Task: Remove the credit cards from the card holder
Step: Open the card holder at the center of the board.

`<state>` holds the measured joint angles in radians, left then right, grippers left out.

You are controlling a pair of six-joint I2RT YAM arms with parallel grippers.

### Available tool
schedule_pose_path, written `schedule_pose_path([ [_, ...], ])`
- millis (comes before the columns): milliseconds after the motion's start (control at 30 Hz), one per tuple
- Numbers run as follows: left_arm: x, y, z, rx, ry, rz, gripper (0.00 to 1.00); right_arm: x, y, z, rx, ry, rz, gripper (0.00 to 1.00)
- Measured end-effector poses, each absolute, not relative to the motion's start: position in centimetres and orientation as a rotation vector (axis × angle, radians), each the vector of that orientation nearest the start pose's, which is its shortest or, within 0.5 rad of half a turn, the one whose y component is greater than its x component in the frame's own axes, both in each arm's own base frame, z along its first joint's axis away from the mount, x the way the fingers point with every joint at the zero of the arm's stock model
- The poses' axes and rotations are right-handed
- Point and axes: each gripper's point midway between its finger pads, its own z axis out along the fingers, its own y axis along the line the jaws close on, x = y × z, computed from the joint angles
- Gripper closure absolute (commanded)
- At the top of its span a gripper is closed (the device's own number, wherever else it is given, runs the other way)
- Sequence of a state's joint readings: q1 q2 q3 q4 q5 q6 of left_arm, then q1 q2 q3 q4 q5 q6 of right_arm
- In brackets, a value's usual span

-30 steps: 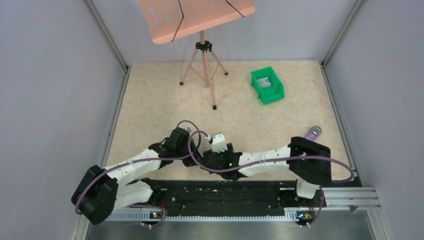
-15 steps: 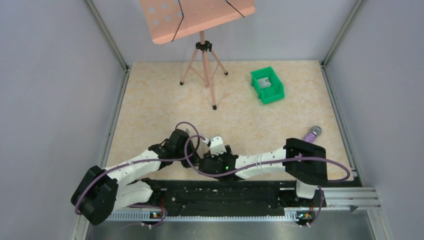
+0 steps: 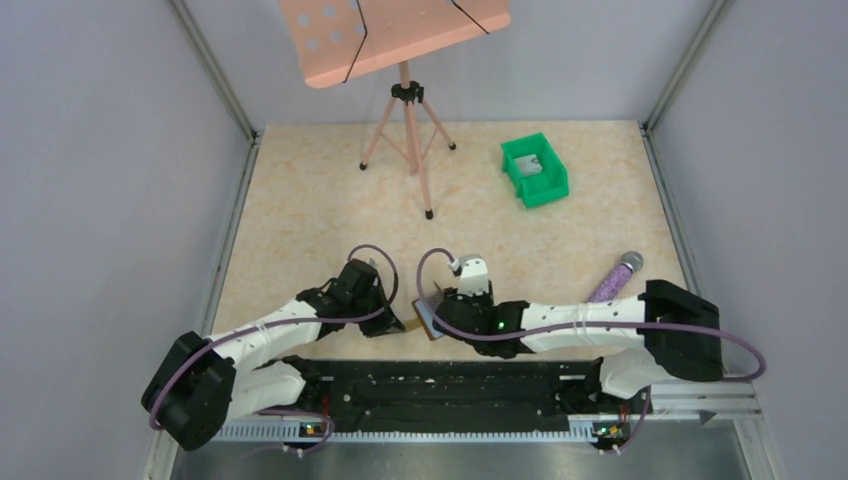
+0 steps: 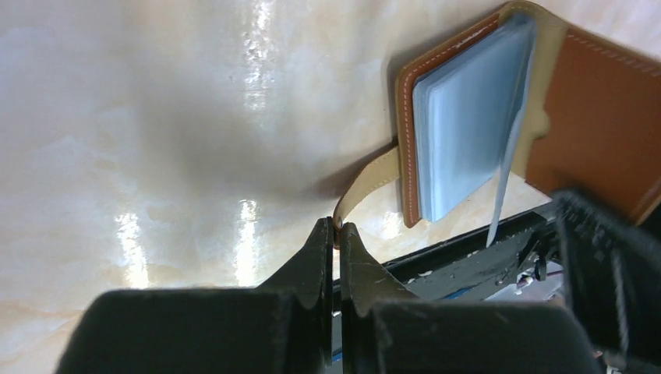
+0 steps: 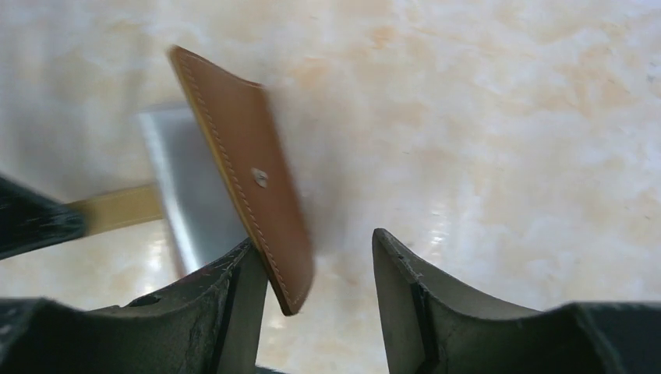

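The card holder (image 4: 592,101), brown leather, lies partly open near the table's front edge, its blue-grey panels (image 4: 460,132) showing. My left gripper (image 4: 337,227) is shut on its tan side tab (image 4: 366,187). My right gripper (image 5: 312,249) is open, astride the raised brown cover (image 5: 249,171). The cover leans on the left finger (image 5: 234,304) and a wide gap separates it from the right one. From above, the holder (image 3: 425,318) sits between the two grippers. I cannot tell any credit cards apart from the panels. A light grey flat piece (image 3: 530,165) lies in the green bin.
The green bin (image 3: 535,170) stands at the back right. A pink music stand on a tripod (image 3: 408,120) is at the back centre. A purple-handled microphone (image 3: 615,275) lies by the right arm. The black base rail (image 3: 450,385) runs just in front of the holder.
The right wrist has swung right, away from the left gripper, uncovering the holder from above. Its jaws have narrowed. The left gripper has held still, shut.
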<state>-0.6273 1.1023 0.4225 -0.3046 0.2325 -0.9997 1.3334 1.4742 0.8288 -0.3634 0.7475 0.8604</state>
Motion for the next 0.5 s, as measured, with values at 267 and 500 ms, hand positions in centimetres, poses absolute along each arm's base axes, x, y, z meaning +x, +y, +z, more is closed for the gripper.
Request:
schedule_pose_path([
  [267,15.1,-19.8,2.9,-0.416,2.76,-0.801,1.0,17.3,23.0,5.4,-0.153,2.275,0.189,0.56],
  [500,15.1,-19.7,2.9,-0.388,2.765,-0.789,1.0,17.5,21.3,4.6,-0.035,2.297,0.321,0.59],
])
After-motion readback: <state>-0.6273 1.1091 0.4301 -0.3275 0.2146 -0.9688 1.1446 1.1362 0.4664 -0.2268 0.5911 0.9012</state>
